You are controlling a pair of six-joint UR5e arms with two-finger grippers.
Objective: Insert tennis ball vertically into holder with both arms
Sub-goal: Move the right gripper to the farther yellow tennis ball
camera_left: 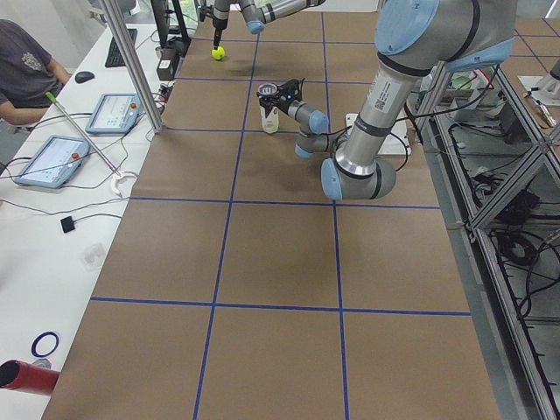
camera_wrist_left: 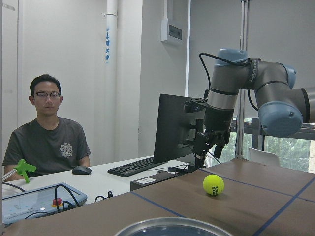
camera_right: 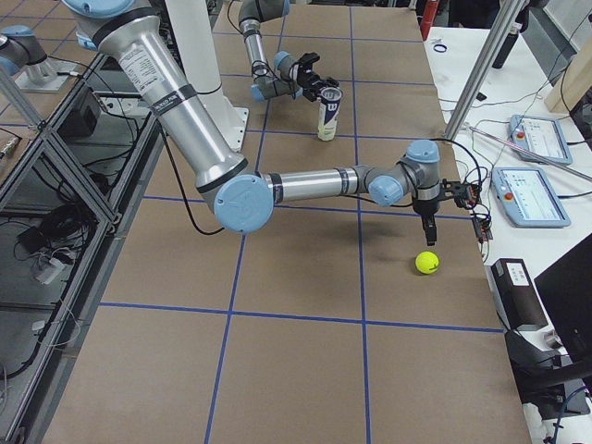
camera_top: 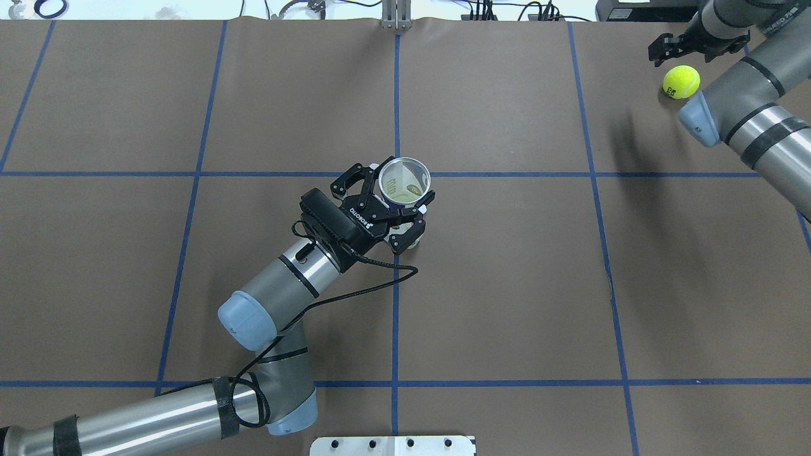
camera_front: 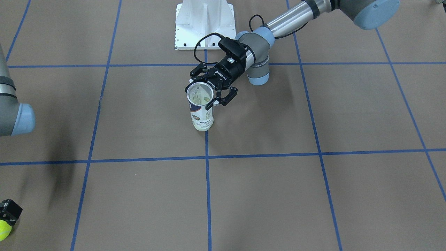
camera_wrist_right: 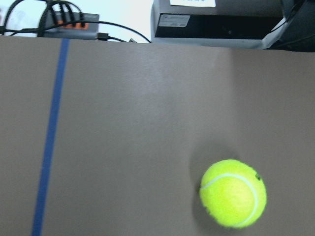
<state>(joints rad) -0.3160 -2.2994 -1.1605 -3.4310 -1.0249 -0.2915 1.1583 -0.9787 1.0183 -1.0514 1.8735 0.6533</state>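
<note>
We see a brown table (camera_top: 507,285) marked into squares by blue tape. Two grey arms reach over it. The left arm (camera_top: 285,278) stretches to the middle of the table. The right arm (camera_top: 754,120) reaches to the far right corner by the operators' desk. A white base (camera_front: 204,24) stands at the robot's edge and shows fully only in the front-facing view.

The holder (camera_front: 201,118) stands upright near the table's centre, on a blue line. From overhead we look straight down its open mouth. The front-facing view also shows its white label down the side. The left gripper (camera_top: 405,190) comes in sideways and is clamped on the holder just under the rim, one finger on each side. The left wrist camera catches only a sliver of the silver rim at its lower edge. Beyond that it shows a seated man (camera_wrist_left: 47,132) at the desk, whom the overhead view does not show.

The right gripper (camera_top: 687,50) points down with its fingers apart, holding nothing. It hangs just above and beside the ball (camera_top: 681,82) and does not touch it. The yellow ball lies on the table, well apart from the holder. The right wrist camera shows the ball low and to the right but none of the fingers. The front-facing view clips both to slivers at its lower left corner.
</note>
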